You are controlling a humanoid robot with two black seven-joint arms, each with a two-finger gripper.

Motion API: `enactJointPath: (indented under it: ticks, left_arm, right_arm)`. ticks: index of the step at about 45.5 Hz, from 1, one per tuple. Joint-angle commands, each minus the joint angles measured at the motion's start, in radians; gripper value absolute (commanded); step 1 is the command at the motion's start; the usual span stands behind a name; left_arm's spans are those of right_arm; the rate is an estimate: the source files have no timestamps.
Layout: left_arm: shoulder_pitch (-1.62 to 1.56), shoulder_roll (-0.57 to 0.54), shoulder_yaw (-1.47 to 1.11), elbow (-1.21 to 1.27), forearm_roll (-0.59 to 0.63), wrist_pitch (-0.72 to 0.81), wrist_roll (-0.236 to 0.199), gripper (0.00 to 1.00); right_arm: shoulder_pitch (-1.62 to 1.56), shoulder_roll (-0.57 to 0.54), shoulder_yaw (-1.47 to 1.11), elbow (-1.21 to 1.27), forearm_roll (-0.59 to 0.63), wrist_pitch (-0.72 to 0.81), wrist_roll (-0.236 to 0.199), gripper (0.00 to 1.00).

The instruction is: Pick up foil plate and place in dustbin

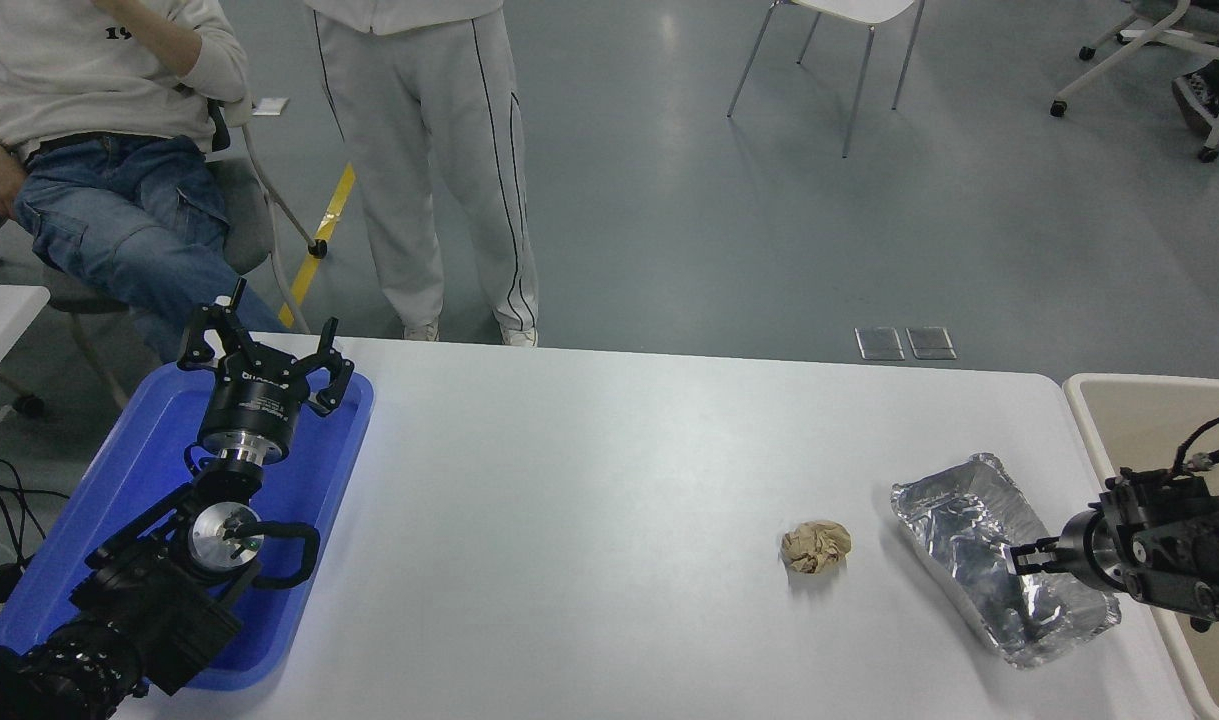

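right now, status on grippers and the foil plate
Left gripper parked open over blue tray. Right gripper over foil plate, grip unclear. Plate on table, dustbin alongside. Paper ball clear.

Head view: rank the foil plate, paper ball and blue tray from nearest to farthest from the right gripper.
1. foil plate, right under the right gripper.
2. paper ball, on the table left of the plate.
3. blue tray, at the far left edge.

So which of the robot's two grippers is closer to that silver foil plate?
The right gripper: it is over the foil plate, near its right rim. The left gripper sits far across the table, above the blue tray.
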Motion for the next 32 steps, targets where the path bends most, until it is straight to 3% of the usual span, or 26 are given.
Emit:
enactJointPath:
  ticks: [1, 7, 32]
  left_arm:
    - [0.0, -0.001, 0.0, 0.0, 0.0, 0.0, 0.0, 1.0]
    - [0.0, 0.001, 0.0, 0.0, 0.0, 0.0, 0.0, 1.0]
    - [0.0, -0.001, 0.0, 0.0, 0.0, 0.0, 0.001, 1.0]
  right_arm:
    - [-0.016, 0.002, 0.0, 0.006, 0.066, 0.004, 0.0, 0.22]
    - [-0.014, 0.002, 0.0, 0.027, 0.071, 0.013, 0.0, 0.0]
    - [0.145, -0.108, -0.098, 0.265, 0.114, 0.016, 0.002, 0.0]
